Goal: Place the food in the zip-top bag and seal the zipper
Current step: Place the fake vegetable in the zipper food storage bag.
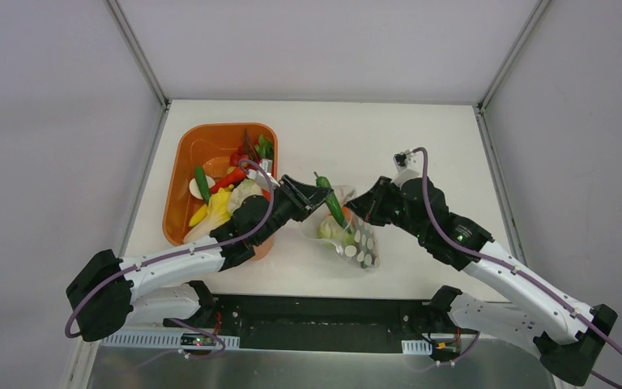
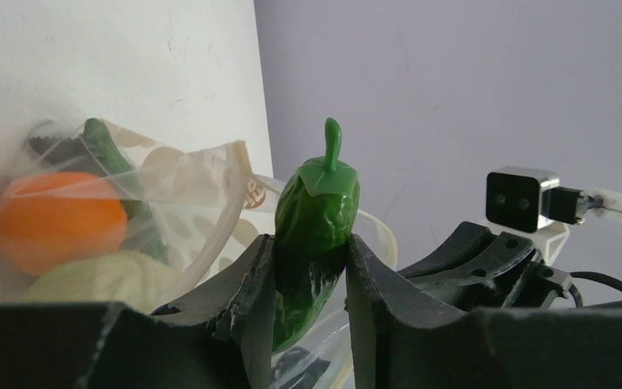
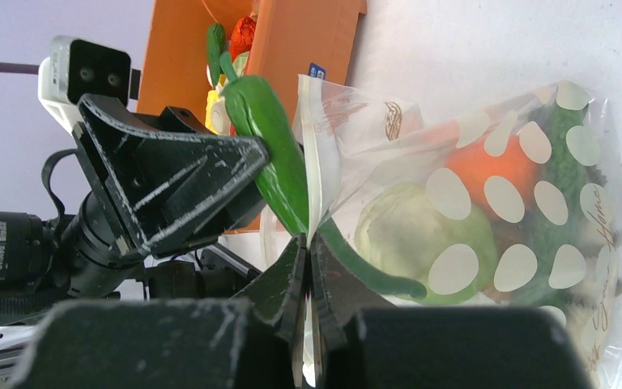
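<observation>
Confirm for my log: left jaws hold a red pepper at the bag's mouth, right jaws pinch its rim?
Not red: the pepper is green, as the left wrist view shows; left jaws hold it at the mouth of the zip-top bag, right jaws pinch its rim.

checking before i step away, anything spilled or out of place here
Nothing stands out. The left gripper holds a green pepper at the mouth of the bag, the right gripper pinches its rim, and the other food sits in the bag or the orange tub.
</observation>
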Motion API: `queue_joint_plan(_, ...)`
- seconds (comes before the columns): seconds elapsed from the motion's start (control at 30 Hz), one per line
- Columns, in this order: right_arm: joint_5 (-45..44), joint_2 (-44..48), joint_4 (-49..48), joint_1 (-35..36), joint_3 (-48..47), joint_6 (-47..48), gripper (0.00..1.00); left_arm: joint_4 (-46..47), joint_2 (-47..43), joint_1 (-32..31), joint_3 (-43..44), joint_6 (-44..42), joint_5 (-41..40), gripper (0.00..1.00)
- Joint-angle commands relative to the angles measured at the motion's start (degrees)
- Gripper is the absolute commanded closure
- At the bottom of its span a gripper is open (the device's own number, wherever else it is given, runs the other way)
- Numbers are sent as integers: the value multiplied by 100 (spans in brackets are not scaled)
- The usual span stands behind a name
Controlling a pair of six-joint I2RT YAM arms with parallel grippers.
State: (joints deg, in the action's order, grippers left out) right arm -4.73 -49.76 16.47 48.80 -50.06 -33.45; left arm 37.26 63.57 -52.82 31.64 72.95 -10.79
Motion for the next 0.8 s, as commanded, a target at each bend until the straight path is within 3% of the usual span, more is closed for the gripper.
queue_joint_plan(0.0, -199, 100, -262, 19, -39, -30, 95, -257, -71, -223, 192, 141, -27, 82)
queue_joint_plan(0.4, -369, 117, -285, 18, -5, -91, 95, -1059, 25, -451, 575, -134, 289, 66)
queue_joint_plan(0.57, -405, 139, -267, 19, -12, -94, 95, -1841, 133, -540, 998, -406, 466, 61)
queue_joint_plan(0.77, -405, 112, -282, 24, -12, -104, 95, -1876, 192, -618, 983, -518, 573, 57)
